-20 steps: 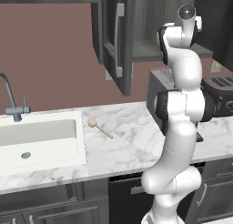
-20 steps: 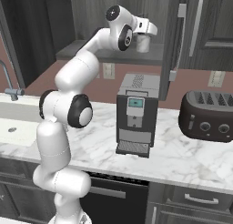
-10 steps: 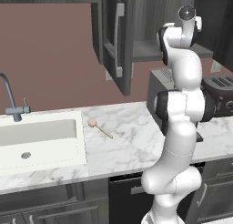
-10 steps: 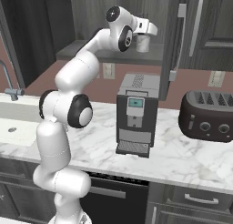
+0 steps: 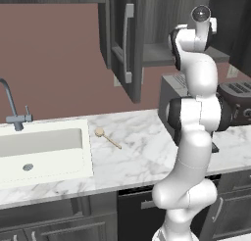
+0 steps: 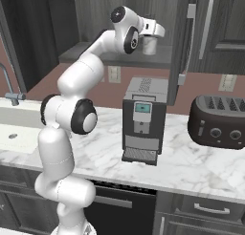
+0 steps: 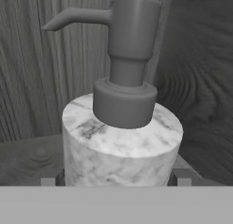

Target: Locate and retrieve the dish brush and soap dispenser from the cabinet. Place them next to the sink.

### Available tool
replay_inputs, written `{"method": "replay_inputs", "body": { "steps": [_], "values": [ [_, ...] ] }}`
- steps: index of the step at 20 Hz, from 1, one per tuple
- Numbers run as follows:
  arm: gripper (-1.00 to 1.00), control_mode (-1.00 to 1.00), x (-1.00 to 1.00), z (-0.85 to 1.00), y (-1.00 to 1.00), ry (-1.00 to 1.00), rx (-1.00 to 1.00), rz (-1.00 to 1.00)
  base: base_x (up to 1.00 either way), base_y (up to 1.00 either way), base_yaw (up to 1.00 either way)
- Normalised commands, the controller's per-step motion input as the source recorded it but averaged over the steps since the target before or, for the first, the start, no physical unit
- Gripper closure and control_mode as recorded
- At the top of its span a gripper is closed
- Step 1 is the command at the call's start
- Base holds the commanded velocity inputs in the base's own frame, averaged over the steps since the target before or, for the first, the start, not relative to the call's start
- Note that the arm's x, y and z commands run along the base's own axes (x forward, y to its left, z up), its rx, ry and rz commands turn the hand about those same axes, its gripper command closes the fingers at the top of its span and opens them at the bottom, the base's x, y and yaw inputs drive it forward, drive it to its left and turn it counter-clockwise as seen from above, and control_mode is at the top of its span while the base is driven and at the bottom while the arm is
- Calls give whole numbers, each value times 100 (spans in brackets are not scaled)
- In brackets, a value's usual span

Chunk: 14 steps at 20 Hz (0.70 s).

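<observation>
A: What is the gripper (image 7: 116, 178) doing?

B: It is reaching into the cabinet (image 5: 128, 44), fingers (image 7: 182, 176) sitting against both sides of the soap dispenser (image 7: 122, 136), closing on its marbled body on the shelf.

A: And the dish brush (image 5: 107, 137)?

B: It is lying on the marble counter (image 5: 132, 156), just beside the sink (image 5: 44, 152), well apart from the coffee machine (image 6: 142, 120) and toaster (image 6: 217, 121).

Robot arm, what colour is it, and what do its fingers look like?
The arm is glossy white and made of fat, rounded tube pieces, with dark grey rings and round caps at its joints. The gripper ends in two small, square, dark grey fingertips. No cables show.
</observation>
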Motion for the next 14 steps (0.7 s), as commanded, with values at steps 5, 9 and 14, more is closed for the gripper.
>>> {"method": "replay_inputs", "body": {
  "steps": [5, 9, 14],
  "values": [
    [100, -100, 2, 0, 17, 0, 0, -5, 0, 0, 0],
    [100, -100, 0, 0, 32, -5, 0, -3, 0, 0, 0],
    [100, -100, -6, 3, 33, -11, 0, -2, 0, 0, 0]
  ]
}}
